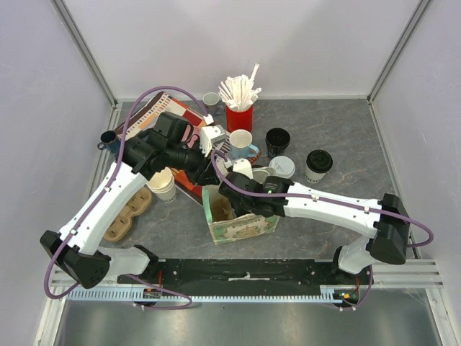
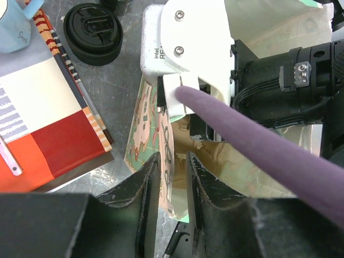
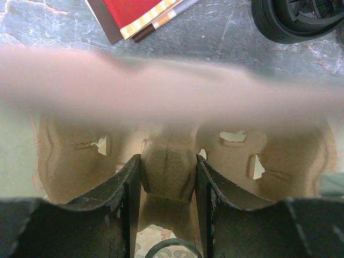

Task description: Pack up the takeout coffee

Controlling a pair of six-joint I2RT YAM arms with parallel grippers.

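Two takeout coffee cups stand on the table behind the right arm, one with a black lid [image 1: 318,164] and one with a white lid [image 1: 282,167]; neither is held. A printed paper bag [image 1: 245,225] stands open in the middle. My right gripper [image 3: 167,161] reaches into it, shut on the centre ridge of a brown pulp cup carrier [image 3: 75,161]. My left gripper [image 2: 173,158] hovers above the bag's rim [image 2: 145,118]. Its jaws stand apart, with nothing between them.
A light-blue mug [image 1: 241,144] and a stack of black lids [image 1: 277,140] stand behind the bag. A red holder of white sticks [image 1: 240,115], a striped book [image 1: 162,112], stacked paper cups [image 1: 162,184] and a second pulp carrier [image 1: 130,213] lie to the back and left.
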